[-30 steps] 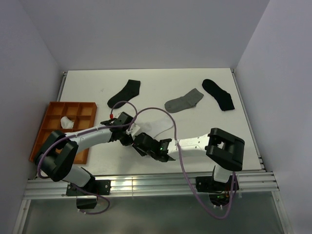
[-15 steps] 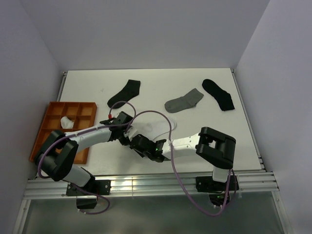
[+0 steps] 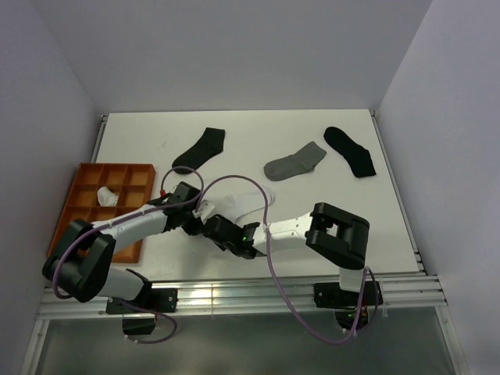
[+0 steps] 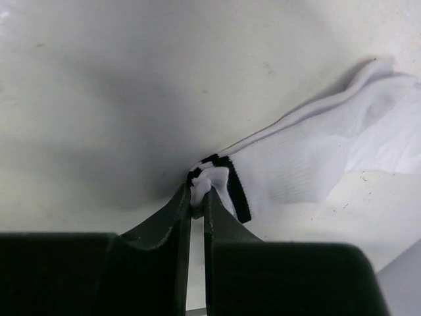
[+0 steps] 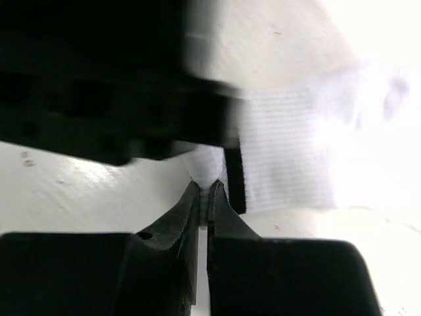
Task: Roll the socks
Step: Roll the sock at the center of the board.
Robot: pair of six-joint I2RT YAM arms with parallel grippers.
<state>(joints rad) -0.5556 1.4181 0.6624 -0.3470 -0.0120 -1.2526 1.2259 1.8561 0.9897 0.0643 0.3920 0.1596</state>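
The striped sock [image 4: 296,158] is lying flat on the smooth white table [image 3: 328,226], about midway between the front and back edges and a little left of the middle, just right of the orange tray [image 3: 78,173]. It is a soft, finely ribbed white knit with two narrow black bands around the cuff. In the left wrist view the cuff is bunching into a small fold, and the body is widening away from it into a rumpled, lighter patch. Its long axis is running from the cuff at its left end toward the right and slightly to the far side, so the cuff is pointing at the two arms.

The left claw [image 4: 197,197] is pinching that folded cuff between its dark, tapering fingers, with only a thin slit between them. The right claw [image 5: 202,187] is closing its black fingers to a similar thin gap on the white edge of the same cuff, right beside the left claw.

Further back, a grey sock [image 3: 295,162] is lying flat between a left black sock [image 3: 199,150] and a right black sock [image 3: 350,151], all well apart from the striped one. A rolled white sock [image 3: 104,196] is sitting as a small lump in one compartment of the hard, square-celled tray.
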